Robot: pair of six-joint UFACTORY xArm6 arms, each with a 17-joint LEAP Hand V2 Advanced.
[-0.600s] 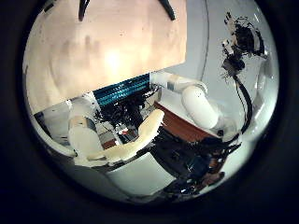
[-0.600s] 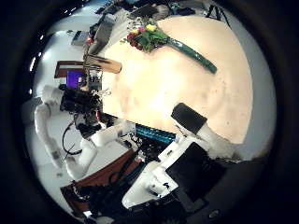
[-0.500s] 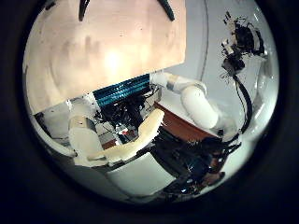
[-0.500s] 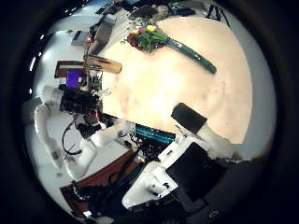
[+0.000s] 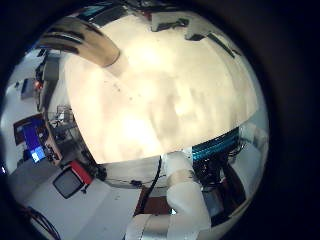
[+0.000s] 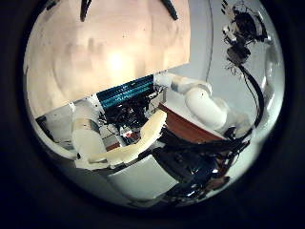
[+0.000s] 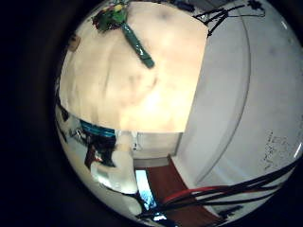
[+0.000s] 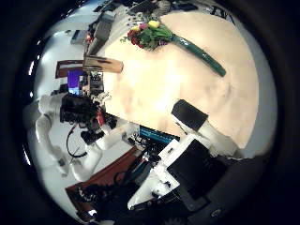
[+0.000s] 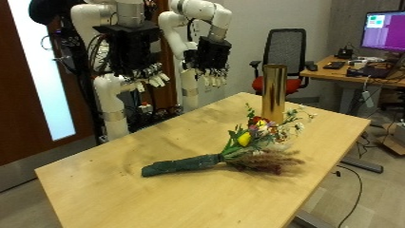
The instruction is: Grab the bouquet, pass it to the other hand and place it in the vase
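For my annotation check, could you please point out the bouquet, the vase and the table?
bouquet point(image 9: 253, 136): outside view, on the flower heads.
vase point(image 9: 272, 92): outside view, on the middle of its upright body.
table point(image 9: 114, 190): outside view, on a bare part of the top.

You have one bouquet point(image 9: 234, 152) lying on the one table point(image 9: 114, 190), and one vase point(image 9: 272, 91) standing upright just beyond the bouquet's flower end. Two robot hands hang beyond the table's far edge: the right hand point(image 9: 132, 63) and the left hand point(image 9: 210, 54).

Two white arms hanging side by side, left hand point(image 9: 137, 59) and right hand point(image 9: 210, 57) both raised, fingers relaxed and pointing down, holding nothing
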